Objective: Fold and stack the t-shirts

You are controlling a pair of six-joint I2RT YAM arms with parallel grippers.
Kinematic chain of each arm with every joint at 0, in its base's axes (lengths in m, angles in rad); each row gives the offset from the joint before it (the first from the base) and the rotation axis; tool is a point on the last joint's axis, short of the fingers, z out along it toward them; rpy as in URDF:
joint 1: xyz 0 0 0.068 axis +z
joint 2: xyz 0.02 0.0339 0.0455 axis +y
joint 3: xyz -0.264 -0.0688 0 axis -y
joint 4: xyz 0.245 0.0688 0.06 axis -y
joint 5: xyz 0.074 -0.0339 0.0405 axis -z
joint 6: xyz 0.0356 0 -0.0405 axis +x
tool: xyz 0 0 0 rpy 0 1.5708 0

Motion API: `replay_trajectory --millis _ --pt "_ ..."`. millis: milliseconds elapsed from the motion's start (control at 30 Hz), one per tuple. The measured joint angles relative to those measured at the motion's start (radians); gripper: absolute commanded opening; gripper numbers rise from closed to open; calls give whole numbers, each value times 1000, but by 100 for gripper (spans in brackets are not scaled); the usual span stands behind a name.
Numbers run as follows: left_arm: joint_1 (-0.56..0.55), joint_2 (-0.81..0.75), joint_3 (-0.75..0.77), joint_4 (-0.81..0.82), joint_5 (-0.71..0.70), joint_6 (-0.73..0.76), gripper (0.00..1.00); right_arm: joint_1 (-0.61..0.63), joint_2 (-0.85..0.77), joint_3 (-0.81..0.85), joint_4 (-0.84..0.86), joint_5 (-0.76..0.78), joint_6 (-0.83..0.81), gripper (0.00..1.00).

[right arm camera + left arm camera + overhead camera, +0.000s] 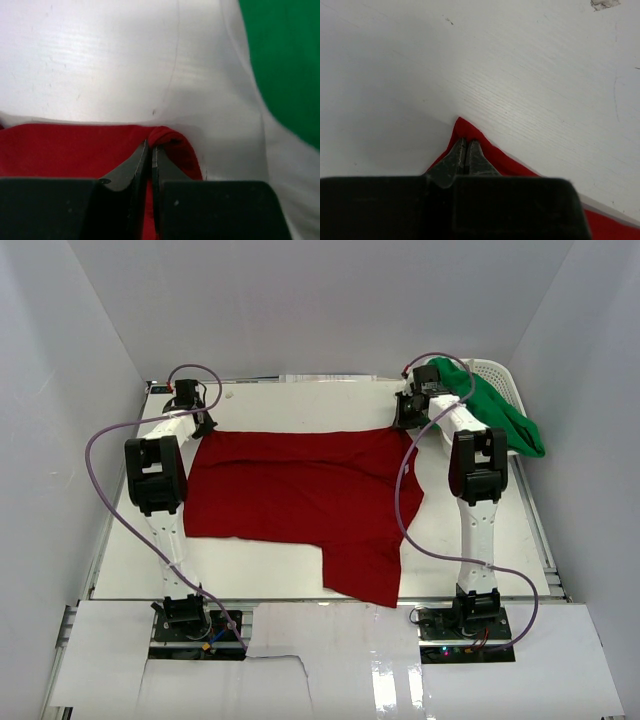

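Red t-shirt (300,490) lies spread — left gripper (466,143) and right gripper (150,148) each clamp a corner by the table (300,400)'s far edge, likely for folding.

You have the flat t-shirt (300,490) lying across the middle of the surface (300,405), between the two arms. Its far left corner is at the fingers of the left gripper (205,425), and its far right corner is at the fingers of the right gripper (408,418). On the right, one part of it reaches towards the near edge. The basket (497,368) stands at the far right corner, behind the right gripper. The second t-shirt (495,410) lies in it and hangs over its near right rim.
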Motion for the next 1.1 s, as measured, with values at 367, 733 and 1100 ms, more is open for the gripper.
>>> replay_trajectory --millis 367,733,1100 --pt "11 2 -2 5 -15 -19 0 0 171 262 -11 -2 8 8" --pt "38 25 36 -3 -26 -30 0 0 174 262 41 21 4 8" --pt "52 47 76 -17 -20 -30 8 0 174 262 80 29 6 47"
